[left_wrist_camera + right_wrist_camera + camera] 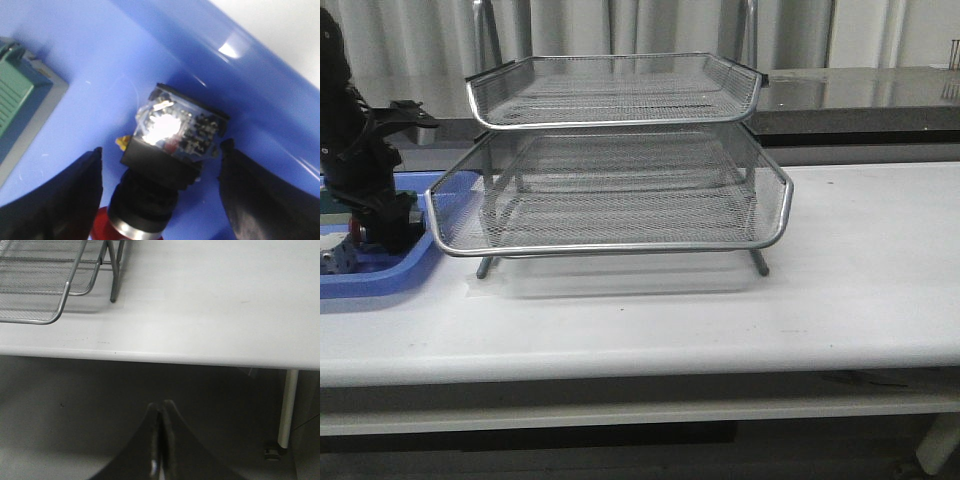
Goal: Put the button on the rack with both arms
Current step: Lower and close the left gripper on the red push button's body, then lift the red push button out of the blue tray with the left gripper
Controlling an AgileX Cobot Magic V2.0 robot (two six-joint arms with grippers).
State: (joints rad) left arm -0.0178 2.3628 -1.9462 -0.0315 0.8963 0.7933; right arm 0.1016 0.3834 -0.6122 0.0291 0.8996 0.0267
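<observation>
Right, left jaws: spread wide, the left gripper (pixel 160 185) straddles the button (pixel 167 160), one finger on each flank with a sliver of blue visible on both sides, so no clamp yet as far as I can tell.
Button: it lies on its side between the jaws, dark rear end pointing away from the wrist, black body and silver collar nearer in, red head almost cut off at the frame's edge.
Around the jaws: the blue tray (pixel 150 45) floor is under the button, its raised wall just beyond; a green block (pixel 15 97) sits off past one finger, well clear.
Right jaws: pressed together on nothing, the right gripper (pixel 161 440) hangs off the table edge (pixel 150 352), over the floor, with the rack's (pixel 45 280) corner far ahead of its tips.
Rack: in the front view the rack (pixel 620 170) stands beside the tray, every visible tier bare.
Progress: early, I'd say; grasp, lift, any handover to the right arm and the placing all remain.
</observation>
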